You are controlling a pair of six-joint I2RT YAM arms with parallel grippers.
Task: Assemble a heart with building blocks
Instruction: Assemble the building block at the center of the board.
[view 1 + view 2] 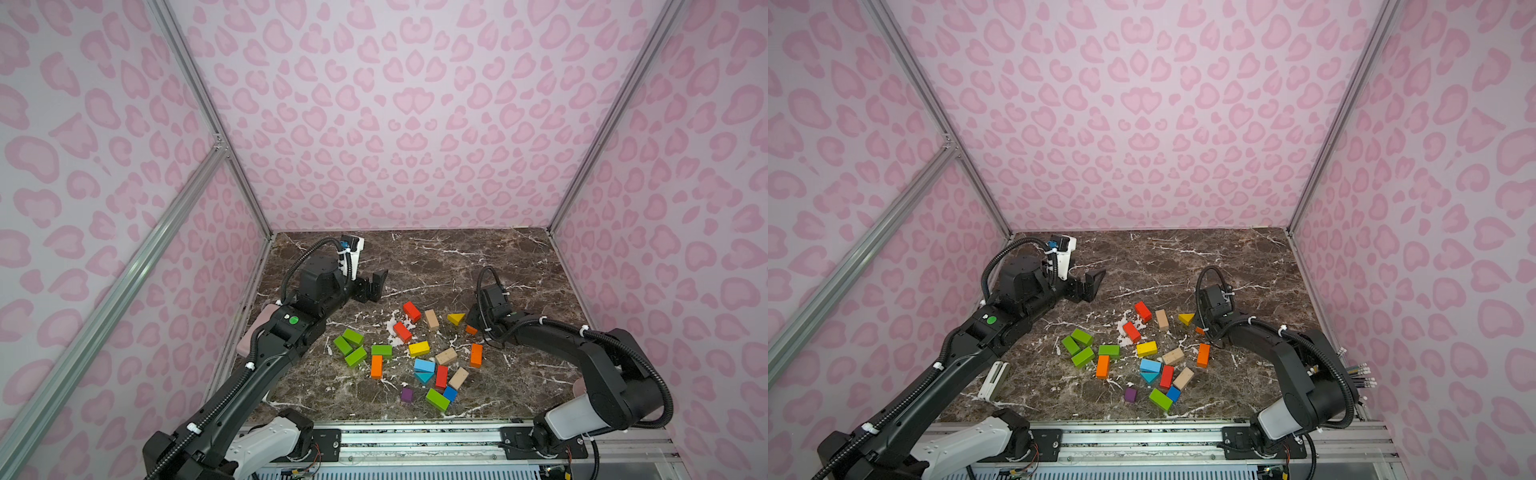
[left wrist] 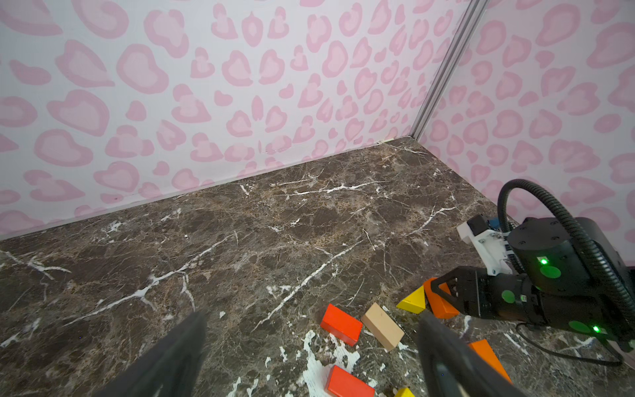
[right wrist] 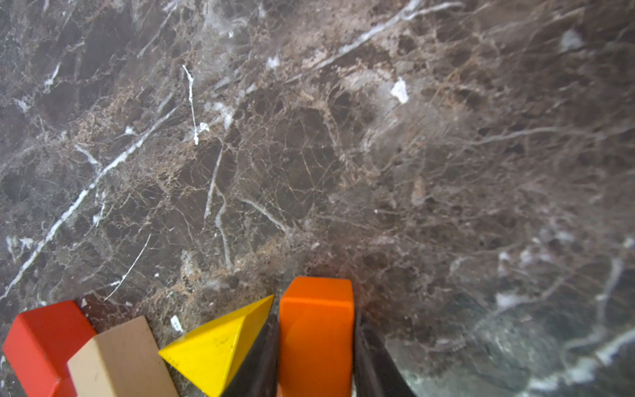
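While the left gripper (image 1: 372,286) is hung spread wide over the marble table (image 1: 457,266), an orange block (image 3: 316,319) is pinched tight by the right gripper (image 3: 316,364), right beside a yellow triangle (image 3: 216,347).

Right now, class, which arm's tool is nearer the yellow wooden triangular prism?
Right. The right tool grips an orange wooden block beside the yellow prism; the left tool hangs open, farther away.

my left arm (image 1: 232,386) and right arm (image 1: 598,357) are matte black, each with a ribbed black cable (image 2: 502,206) pinned by white zip ties (image 1: 249,366), round green stickers (image 1: 294,320) and a white base link (image 1: 266,444); i see the left gripper (image 1: 380,286) is black and angular.
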